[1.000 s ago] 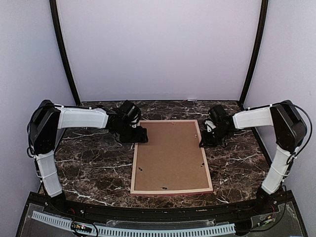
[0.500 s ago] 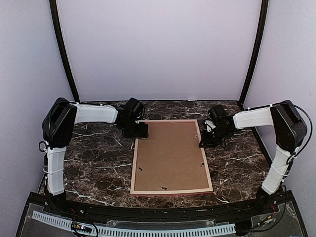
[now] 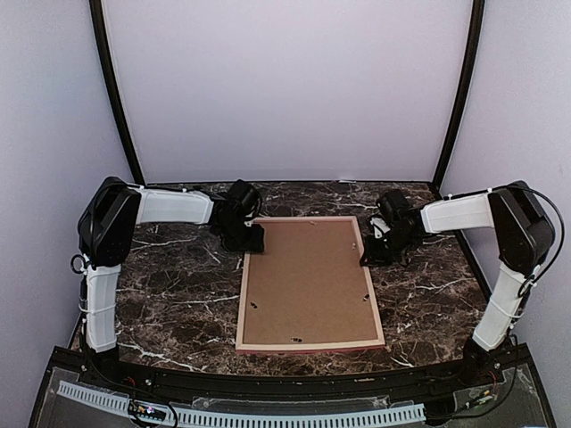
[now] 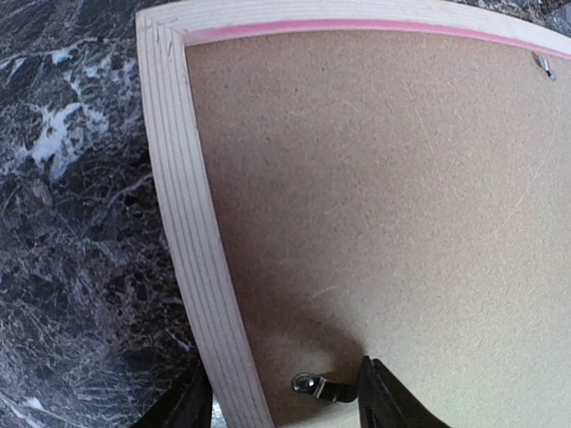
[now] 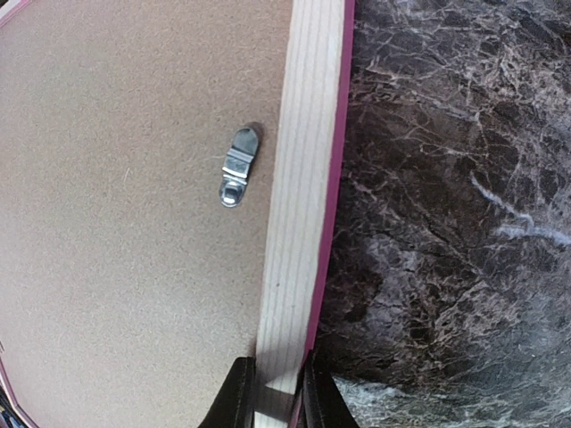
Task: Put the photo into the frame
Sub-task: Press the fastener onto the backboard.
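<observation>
Frame (image 3: pixel 308 346) lay back-up on worktop (image 3: pixel 169 303), backing board (image 3: pixel 308 281) fitted (photo unseen). Right jaws pinched its right edge; left jaws, apart, straddled upper-left turn clip (image 4: pixel 321 386), likely to swivel it next.

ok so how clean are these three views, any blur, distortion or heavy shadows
Top external: even, soft light, sharp, no glare on the frame. Left wrist: wide-angle bowing curves the frame rail; a soft shadow falls on the backing board near the left fingers. Right wrist: crisp on the metal clip, the right fingers slightly soft at the bottom edge.
</observation>
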{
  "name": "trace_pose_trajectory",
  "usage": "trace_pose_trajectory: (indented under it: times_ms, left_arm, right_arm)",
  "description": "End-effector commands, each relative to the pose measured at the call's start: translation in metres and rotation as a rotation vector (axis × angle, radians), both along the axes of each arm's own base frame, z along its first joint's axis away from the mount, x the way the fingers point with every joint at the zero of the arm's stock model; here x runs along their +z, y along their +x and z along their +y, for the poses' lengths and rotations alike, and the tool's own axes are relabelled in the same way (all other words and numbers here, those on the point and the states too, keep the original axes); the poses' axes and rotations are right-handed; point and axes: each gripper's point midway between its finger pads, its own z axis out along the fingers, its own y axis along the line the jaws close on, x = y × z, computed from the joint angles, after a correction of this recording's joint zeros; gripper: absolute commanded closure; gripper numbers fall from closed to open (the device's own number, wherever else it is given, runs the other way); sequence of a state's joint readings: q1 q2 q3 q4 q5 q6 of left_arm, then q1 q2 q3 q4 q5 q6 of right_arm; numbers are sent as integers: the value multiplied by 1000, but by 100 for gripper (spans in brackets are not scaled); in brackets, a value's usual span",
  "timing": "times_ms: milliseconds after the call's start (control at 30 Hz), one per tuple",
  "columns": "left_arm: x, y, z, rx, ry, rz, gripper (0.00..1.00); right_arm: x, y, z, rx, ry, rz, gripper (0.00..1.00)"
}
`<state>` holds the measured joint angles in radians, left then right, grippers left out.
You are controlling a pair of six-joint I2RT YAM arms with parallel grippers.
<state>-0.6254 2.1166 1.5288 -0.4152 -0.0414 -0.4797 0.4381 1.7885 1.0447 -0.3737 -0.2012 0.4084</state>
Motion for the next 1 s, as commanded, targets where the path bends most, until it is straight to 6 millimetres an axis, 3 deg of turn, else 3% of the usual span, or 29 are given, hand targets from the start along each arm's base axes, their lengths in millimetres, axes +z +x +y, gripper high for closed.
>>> trace_pose_trajectory:
  times_ms: [0,600,967]
  left_arm:
    - [-19,-20,15,-11,56,70,44]
    - [-29,-35,27,-1,74,93,63]
    - [-43,-53,36,14,67,130,68]
  right_arm:
    - [-7,-10,-6,21,-27,17,89]
    - [-10,-12,-6,22,-23,22,90]
    - [-12,-12,-5,25,-23,25,90]
